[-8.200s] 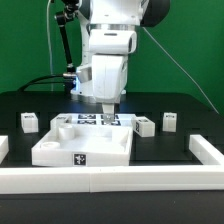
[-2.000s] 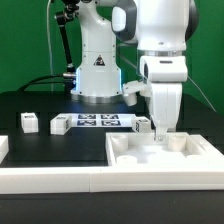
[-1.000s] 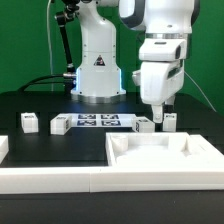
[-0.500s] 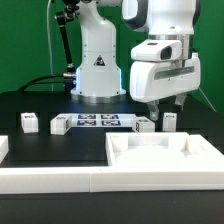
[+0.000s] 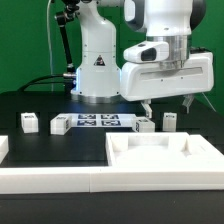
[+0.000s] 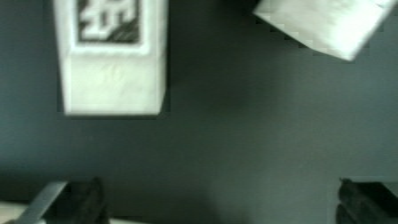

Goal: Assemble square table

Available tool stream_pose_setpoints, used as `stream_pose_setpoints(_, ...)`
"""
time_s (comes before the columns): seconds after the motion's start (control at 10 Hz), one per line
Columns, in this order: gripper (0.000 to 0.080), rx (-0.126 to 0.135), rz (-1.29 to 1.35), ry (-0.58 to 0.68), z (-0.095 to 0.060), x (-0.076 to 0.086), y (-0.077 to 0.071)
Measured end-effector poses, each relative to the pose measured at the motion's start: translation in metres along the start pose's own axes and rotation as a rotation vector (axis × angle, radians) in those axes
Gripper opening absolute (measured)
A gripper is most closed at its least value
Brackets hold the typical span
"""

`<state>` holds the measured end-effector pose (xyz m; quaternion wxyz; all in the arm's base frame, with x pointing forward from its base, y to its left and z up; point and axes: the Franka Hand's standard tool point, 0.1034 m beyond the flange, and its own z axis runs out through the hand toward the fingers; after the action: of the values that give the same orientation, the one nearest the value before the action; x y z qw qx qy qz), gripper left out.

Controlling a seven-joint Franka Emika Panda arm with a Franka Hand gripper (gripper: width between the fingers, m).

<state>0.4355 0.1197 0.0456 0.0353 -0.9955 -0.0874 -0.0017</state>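
White plastic all over the exterior view. The slab (image 5: 150, 160) lies rim-up at the front on the exterior view's right, snug against the bar (image 5: 60, 181) that runs along the near edge of the black tabletop (image 5: 40, 140). Behind the slab, four legs lie in a loose row. The left leg (image 5: 29, 121) is far out on the exterior view's left. The second leg (image 5: 60, 125) sits just beside the marker board (image 5: 97, 121). The third leg (image 5: 146, 124) and the right leg (image 5: 170, 120) lie near each other, just behind the slab's back rim. The gripper (image 5: 168, 104) hangs above that last pair with its jaws spread wide. One of its fingers (image 5: 147, 105) is over the third leg and the other is out past the right leg. Nothing is between them, and they touch neither leg.

Over to the wrist view, which looks straight down on the dark tabletop (image 6: 231, 120). A tagged leg (image 6: 112, 55) lies lengthwise, its black-and-white tag blurred. The other leg (image 6: 329, 25) pokes in at a corner, tilted against the first and well apart from it. The gripper (image 6: 222, 197) shows only its two dark fingertips (image 6: 75, 198) at the picture's edge, far apart, with bare tabletop in the gap and nothing held. Which of the four legs these two are cannot be told from this view alone.
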Motion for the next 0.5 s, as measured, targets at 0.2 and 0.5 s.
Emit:
stream_pose_setpoints(0.2, 0.0649, 0.009, 0.172, -0.007, 0.002, -0.004, -0.007)
stream_pose_setpoints(0.5, 0.0649, 0.024, 0.396, -0.014, 0.004, -0.006, -0.014)
